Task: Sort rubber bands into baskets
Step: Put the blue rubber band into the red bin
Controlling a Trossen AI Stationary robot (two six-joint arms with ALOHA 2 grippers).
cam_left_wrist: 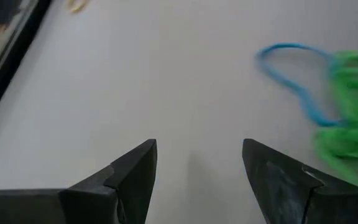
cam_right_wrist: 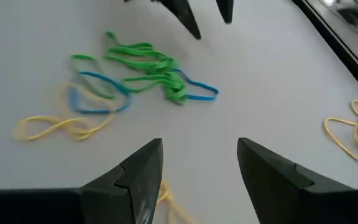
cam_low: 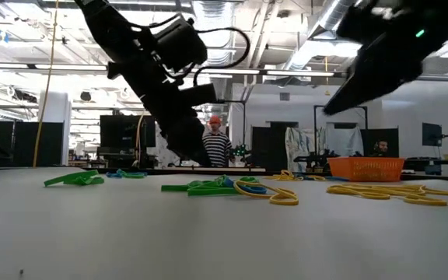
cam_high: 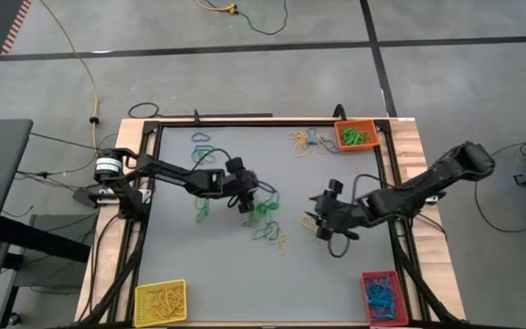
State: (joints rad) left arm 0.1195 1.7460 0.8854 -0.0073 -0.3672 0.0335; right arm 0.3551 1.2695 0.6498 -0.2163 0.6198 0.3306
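I see the rubber bands [cam_high: 268, 219] heaped in green, blue and yellow near the middle of the table [cam_high: 208, 274], with more loose ones toward eleven and one o'clock. The orange basket [cam_high: 356, 136] sits at the table's one o'clock corner, the red basket [cam_high: 381, 294] at five, the yellow basket [cam_high: 160, 302] at seven. My left end effector [cam_high: 247, 206] hangs just at nine o'clock of the heap, fingers spread wide, gripping nothing; whether a tip grazes the table I can't quite tell. My right end effector [cam_high: 318, 219] is moving at three o'clock of the heap, also spread and empty.
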